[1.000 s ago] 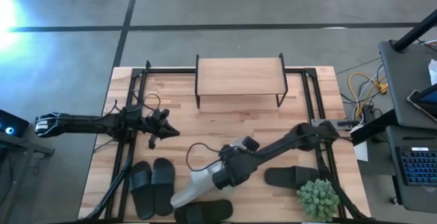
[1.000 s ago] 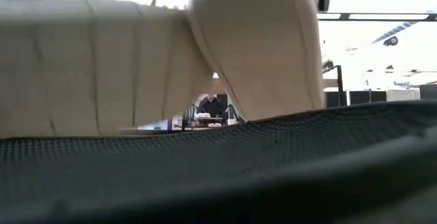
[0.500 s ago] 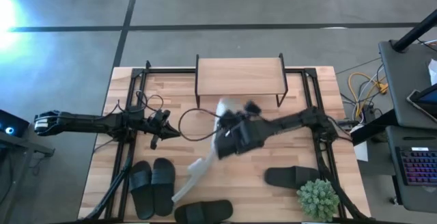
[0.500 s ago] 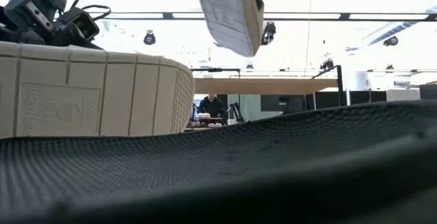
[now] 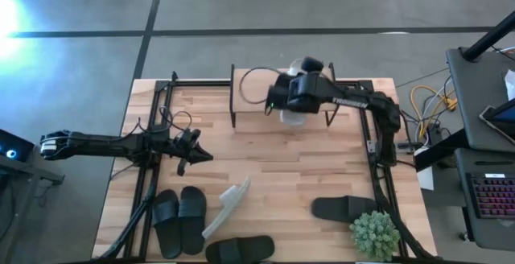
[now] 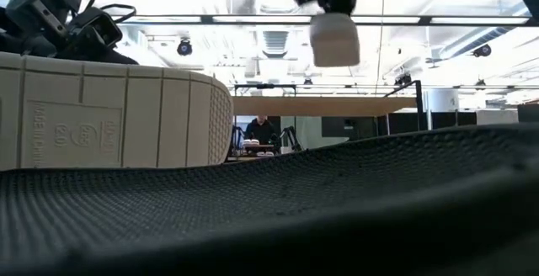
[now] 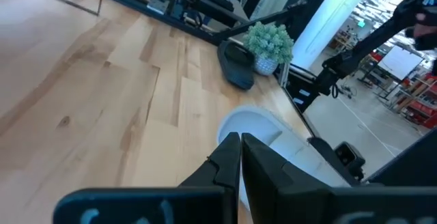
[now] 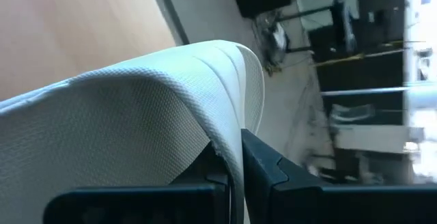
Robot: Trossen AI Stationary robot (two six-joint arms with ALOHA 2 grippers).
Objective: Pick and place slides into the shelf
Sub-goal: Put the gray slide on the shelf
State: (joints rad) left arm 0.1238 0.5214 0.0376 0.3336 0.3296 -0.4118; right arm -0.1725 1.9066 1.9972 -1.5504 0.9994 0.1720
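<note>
Right gripper clamped on white slide, over the shelf front edge.
I see bare counter below; second white slide at 7 o'clock, left gripper closed, empty.

I see the shelf at the table's far edge, my right gripper over it with a slide. My left gripper sits mid-left. Near the front edge lie two slides side by side, another slide and one more right of them, a further slide beside the plant.
</note>
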